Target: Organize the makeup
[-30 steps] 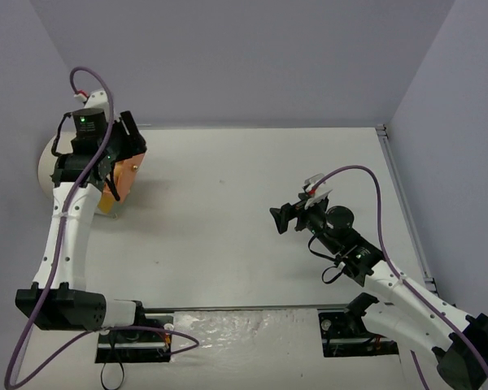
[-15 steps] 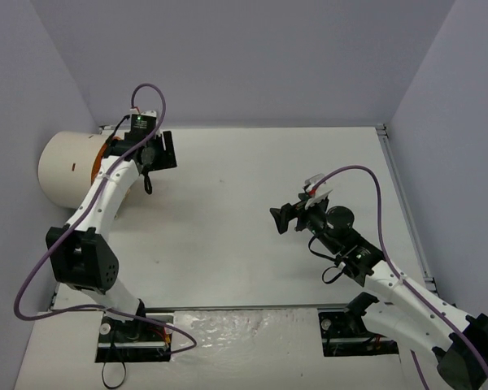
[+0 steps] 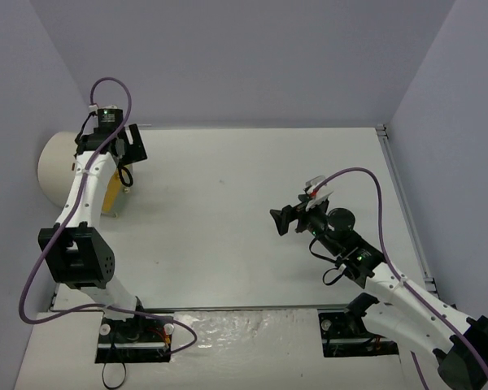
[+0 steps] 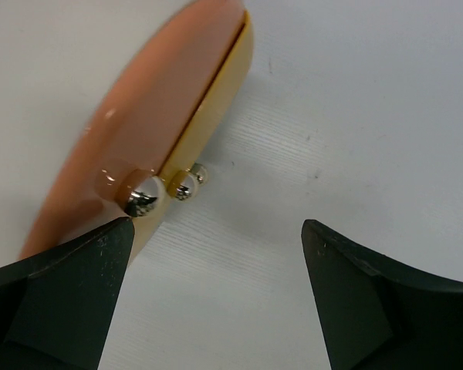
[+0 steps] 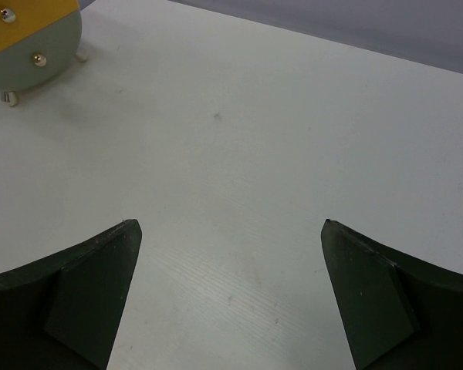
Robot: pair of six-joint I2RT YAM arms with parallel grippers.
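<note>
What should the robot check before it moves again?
1. The left fingers are open: ok.
2. The right fingers are open and hold nothing: ok.
3. The knob is centred between the left fingers: not ok, it sits by one finger.
4. The orange door of the round box is shut: cannot tell.
5. Some makeup is in sight: not ok, none shows in any view.
6. The two arms are far apart: ok.

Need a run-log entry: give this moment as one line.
left fingers: open, empty, beside cylinder | right fingers: open, empty, over table
</note>
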